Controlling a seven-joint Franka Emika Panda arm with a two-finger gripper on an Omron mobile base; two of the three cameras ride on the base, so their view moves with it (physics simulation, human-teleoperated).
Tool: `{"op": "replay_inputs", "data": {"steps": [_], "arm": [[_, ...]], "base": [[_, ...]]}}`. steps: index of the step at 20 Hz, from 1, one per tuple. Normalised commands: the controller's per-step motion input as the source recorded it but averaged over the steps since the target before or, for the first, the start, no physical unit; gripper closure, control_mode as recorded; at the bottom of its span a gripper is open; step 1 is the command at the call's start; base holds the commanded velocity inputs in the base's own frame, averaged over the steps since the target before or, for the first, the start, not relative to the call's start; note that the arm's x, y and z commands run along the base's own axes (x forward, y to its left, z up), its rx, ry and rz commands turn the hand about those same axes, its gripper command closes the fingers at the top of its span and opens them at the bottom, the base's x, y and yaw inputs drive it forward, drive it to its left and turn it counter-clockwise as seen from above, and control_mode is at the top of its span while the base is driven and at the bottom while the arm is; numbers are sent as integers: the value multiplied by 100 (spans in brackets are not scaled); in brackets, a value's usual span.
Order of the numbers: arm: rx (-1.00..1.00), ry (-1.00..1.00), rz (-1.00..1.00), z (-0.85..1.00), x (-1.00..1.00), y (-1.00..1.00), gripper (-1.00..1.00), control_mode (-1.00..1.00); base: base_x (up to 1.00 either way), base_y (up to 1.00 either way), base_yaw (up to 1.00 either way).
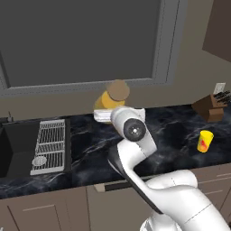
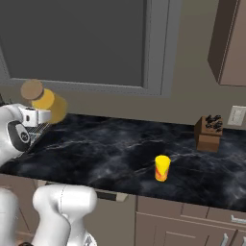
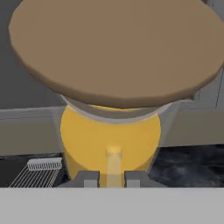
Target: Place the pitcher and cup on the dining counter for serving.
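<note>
The clear pitcher (image 1: pixel 106 101) with orange-yellow liquid and a tan lid hangs tilted above the black sink counter (image 1: pixel 176 131), in front of the window. My gripper (image 3: pixel 113 178) is shut on the pitcher's (image 3: pixel 109 135) thin side handle, which sits between the two fingertips. In the right base view the pitcher (image 2: pixel 52 106) is at the far left, beside my white hand. The yellow cup (image 1: pixel 205 140) with a red mark stands upright on that counter to the right, apart from the arm; it is the cup (image 2: pixel 162 168) near the front edge. The dining counter is out of view.
A dark sink (image 1: pixel 16 149) with a white grid rack (image 1: pixel 49 144) lies left of the arm. A brown knife block (image 2: pixel 208 132) stands at the back right by a wall outlet (image 2: pixel 236 115). A large window (image 1: pixel 81 40) is behind. An upper cabinet (image 2: pixel 230 43) hangs top right.
</note>
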Motion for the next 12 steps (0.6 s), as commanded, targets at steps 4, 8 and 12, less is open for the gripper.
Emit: {"op": "replay_inputs", "data": {"steps": [4,8,12], "arm": [[5,-15,3,47,-40,-27,100,-100],[2,-2,3,7,-15,-5,100,100],[0,0,0,0,0,0,100,100]], "base": [[0,0,0],[-70,-11,26],[-100,-2,66]]}}
